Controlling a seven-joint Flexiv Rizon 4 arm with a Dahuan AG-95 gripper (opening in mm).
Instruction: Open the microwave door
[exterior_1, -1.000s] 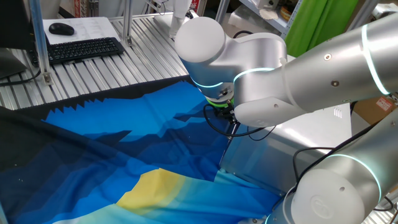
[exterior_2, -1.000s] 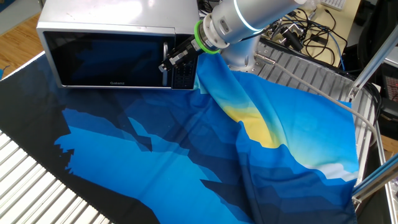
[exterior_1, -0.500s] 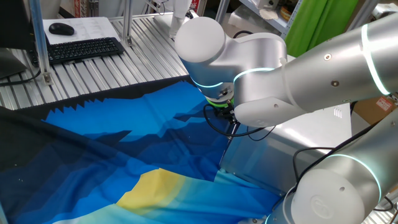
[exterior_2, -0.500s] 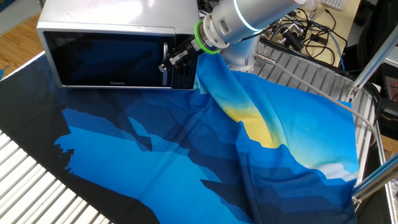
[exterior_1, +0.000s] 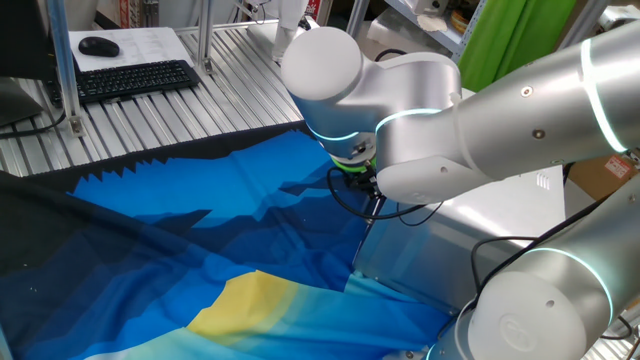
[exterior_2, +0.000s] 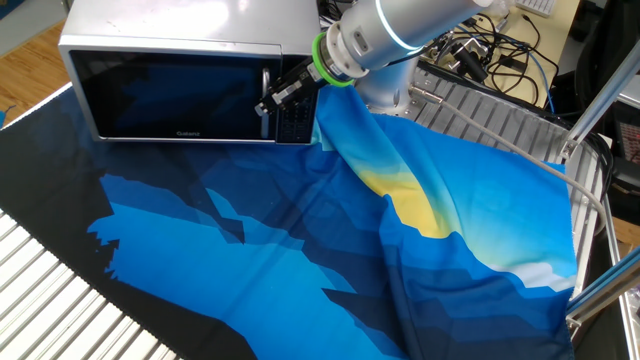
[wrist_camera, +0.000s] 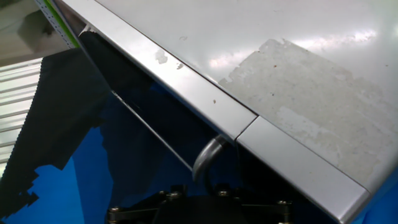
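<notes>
- One blue cloth (exterior_2: 300, 240) covers most of the worktop (exterior_2: 40, 270), and the microwave (exterior_2: 190, 25) stands on its far left part. The cloth can slide, so the pull should be gentle enough that the oven does not slip forward on it.
- The microwave itself is a broad silver box with its front turned to the near side. Its weight has to resist the latch, so a slow, steady tug suits better than a jerk.
- The microwave door (exterior_2: 170, 95) is shut, flush with the casing, its dark glass filling the left and middle of the front. Judging by the handle on the right, the hinge is on the left. The pull should therefore curve outward and to the left, following the door's arc, not run straight back.
- The arm (exterior_2: 400, 25) reaches in from the far right, angled down at the front's right side. The wrist has to stay free to turn as the door swings.
- The handle (wrist_camera: 208, 155) is a slim vertical silver bar; in the hand view its curved top end sits just ahead of the hand.
- The fingers (exterior_2: 272, 103) are at that bar, about halfway down it. I cannot tell whether they have closed on it. A firm hold across the bar should come before any pulling.
</notes>
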